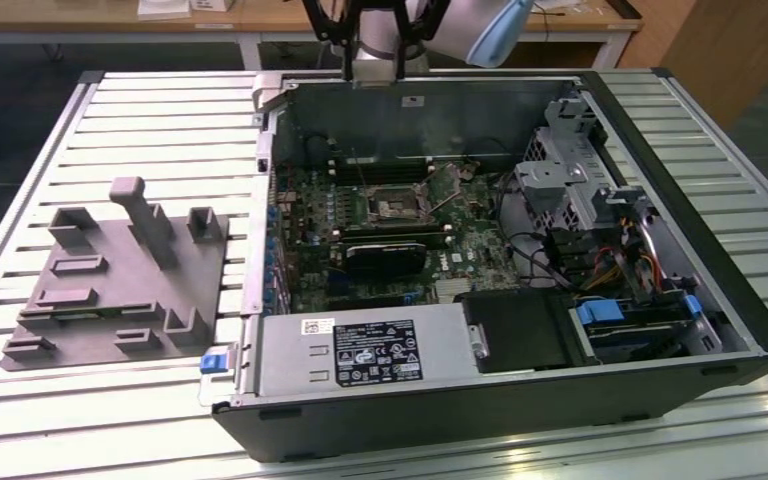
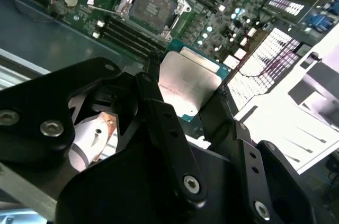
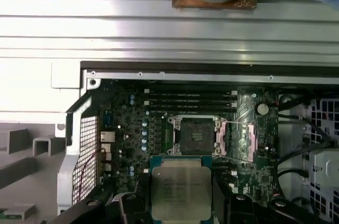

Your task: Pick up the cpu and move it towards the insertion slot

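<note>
- The cpu (image 3: 177,192) is pinched in the hand (image 2: 185,115), with one black finger (image 2: 159,118) on each side of it. Its shiny metal top faces the camera in both wrist views.
- Holding it by the edges leaves its flat faces free, so I think it can go down flat into a hole.
- In the first wrist view the cpu sits at the bottom middle of the frame, and the insertion slot (image 3: 195,134) is just above it, in the middle.
- The slot looks open, with a dark bare centre and its metal frame around it. The cpu is up in the air, not in the slot yet.
- In the exterior view the arm (image 1: 387,40) comes down from the top middle of the frame, over the far edge of the computer case (image 1: 518,420).
- The case lies open on the counter (image 1: 157,110), so the arm can reach in from above.
- The grey block (image 1: 117,280) sits on the counter in the left of the frame, well apart from the hand.
</note>
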Tool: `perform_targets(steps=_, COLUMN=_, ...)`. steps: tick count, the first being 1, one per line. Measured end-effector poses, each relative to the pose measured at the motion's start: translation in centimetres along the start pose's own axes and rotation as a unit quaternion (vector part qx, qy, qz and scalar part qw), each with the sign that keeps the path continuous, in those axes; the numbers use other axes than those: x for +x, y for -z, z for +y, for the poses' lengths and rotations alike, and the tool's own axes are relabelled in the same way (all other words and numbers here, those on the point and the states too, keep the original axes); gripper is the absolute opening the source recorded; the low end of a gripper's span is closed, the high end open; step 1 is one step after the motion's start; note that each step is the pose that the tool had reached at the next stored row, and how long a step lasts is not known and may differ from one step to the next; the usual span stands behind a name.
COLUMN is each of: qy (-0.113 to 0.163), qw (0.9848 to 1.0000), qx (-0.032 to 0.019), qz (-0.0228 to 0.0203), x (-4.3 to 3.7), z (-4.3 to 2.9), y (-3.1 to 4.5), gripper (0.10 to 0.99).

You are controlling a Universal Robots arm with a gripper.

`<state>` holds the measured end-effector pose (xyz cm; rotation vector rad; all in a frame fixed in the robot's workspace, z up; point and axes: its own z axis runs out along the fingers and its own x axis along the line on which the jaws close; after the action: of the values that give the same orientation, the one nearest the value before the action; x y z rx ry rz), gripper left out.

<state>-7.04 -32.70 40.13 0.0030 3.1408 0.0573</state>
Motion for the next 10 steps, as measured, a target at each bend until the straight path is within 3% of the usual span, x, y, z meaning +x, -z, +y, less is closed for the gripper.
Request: perform_targets(steps=10, qy=0.000, qw=1.0000, qx=-0.0001, qz=0.0000, x=-0.70, z=2.57, y=-0.30, gripper=0.545)
